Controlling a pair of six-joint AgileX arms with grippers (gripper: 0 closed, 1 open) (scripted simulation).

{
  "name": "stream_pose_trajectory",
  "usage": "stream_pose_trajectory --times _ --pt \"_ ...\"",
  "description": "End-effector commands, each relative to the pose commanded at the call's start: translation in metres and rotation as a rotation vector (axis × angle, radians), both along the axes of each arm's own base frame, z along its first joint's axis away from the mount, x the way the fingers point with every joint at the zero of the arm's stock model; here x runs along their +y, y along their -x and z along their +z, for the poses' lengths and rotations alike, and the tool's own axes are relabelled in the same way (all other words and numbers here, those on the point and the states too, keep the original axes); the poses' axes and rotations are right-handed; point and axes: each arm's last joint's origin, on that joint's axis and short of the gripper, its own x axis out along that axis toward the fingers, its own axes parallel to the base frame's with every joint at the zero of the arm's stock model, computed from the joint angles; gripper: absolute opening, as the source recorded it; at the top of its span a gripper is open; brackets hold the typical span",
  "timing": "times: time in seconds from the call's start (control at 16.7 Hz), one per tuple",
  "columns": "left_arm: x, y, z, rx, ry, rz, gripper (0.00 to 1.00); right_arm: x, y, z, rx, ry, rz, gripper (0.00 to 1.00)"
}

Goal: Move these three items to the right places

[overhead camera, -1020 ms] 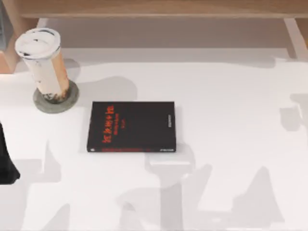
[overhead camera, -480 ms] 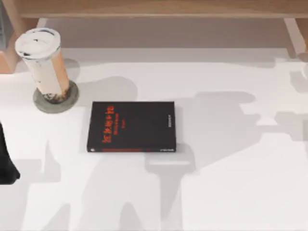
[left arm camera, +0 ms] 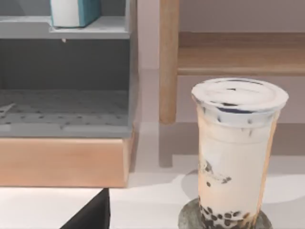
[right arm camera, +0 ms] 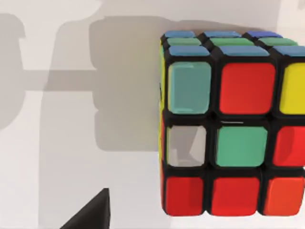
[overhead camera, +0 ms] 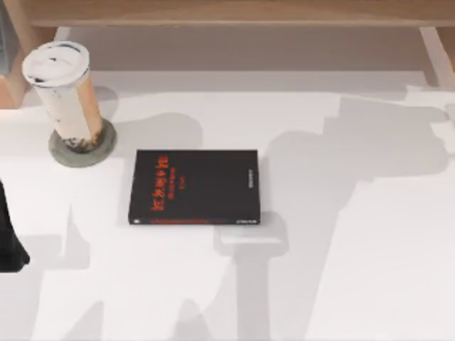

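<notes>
The left arm (overhead camera: 8, 238) is parked at the table's left edge; whether its pincer is spread or pressed together cannot be told. The drink cup (overhead camera: 65, 96) stands upright on the grey coaster (overhead camera: 82, 149) at far left. The black book (overhead camera: 194, 186) lies flat just beside it. The right wrist view shows a puzzle cube (right arm camera: 233, 124) resting on the white table (overhead camera: 355, 249); the right pincer's state cannot be told either.

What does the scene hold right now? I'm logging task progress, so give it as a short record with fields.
cup: tan-orange drink cup, white lid, upright on the grey coaster, table's far left
black book: black book with red lettering, flat on the white table, nothing on it
blue book: light-blue book on a grey shelf
cube: colour puzzle cube, seen close from the right wrist
</notes>
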Motion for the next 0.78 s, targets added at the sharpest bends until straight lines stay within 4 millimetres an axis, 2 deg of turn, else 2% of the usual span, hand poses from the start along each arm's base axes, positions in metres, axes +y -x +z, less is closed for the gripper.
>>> stream_pose_trajectory --times 0.54,0.78 --pt "0.0 0.0 0.0 0.0 0.0 0.0 1.0 -0.001 -0.004 -0.01 0.019 -0.005 0.001 1.0" --pt "0.0 0.0 0.0 0.0 0.0 0.0 1.0 -0.002 -0.005 -0.046 0.016 -0.004 0.001 1.0"
